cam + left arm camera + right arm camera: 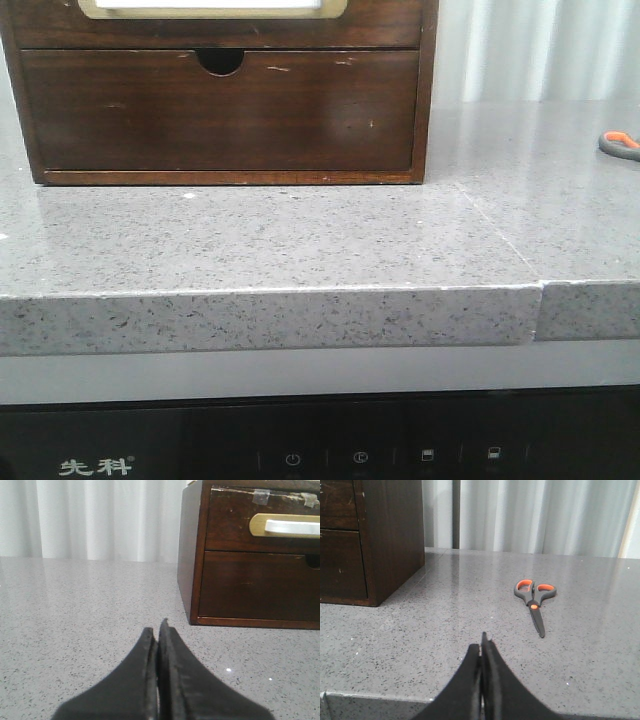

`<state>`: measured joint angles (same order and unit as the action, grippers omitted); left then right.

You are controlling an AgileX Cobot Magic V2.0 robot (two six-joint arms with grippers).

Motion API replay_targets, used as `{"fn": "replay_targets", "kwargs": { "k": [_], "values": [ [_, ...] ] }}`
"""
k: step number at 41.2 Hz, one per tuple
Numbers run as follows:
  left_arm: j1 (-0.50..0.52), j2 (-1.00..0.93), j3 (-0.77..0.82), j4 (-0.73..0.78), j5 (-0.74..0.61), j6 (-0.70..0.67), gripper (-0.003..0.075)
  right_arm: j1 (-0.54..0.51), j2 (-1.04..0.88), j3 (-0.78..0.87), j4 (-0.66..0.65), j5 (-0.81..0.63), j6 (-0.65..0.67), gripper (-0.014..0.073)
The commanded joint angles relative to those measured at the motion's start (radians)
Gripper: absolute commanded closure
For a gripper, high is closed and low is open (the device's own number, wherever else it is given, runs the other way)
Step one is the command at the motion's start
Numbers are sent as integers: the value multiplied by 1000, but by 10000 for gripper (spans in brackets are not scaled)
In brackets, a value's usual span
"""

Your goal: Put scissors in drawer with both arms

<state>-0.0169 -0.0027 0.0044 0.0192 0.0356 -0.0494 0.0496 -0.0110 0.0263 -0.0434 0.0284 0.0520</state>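
Note:
The scissors (534,600) lie flat on the grey stone counter, dark grey handles with orange inlay, blades pointing toward my right gripper. In the front view only their handle (620,144) shows at the right edge. The drawer with the cream-framed white panel (262,522) is the upper one of the wooden cabinet and is closed; its lower strip shows at the top of the front view (215,28). My left gripper (156,631) is shut and empty, low over the counter, left of the cabinet. My right gripper (481,647) is shut and empty, short of the scissors' blade tip.
The wooden cabinet (425,120) stands at the back of the counter; its lower plain drawer (220,110) with a half-round notch is closed. The counter (300,240) has a front edge and a seam at the right. White curtains hang behind.

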Motion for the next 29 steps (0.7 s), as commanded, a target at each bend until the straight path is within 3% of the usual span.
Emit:
{"fn": "replay_targets", "kwargs": {
  "k": [1, 29],
  "values": [
    [-9, -17, 24, 0, -89, -5, 741, 1, -16, 1, -15, -86, -2, 711],
    [-9, -17, 24, 0, -91, -5, 741, 1, -16, 1, -15, -97, -2, 711]
  ]
}}
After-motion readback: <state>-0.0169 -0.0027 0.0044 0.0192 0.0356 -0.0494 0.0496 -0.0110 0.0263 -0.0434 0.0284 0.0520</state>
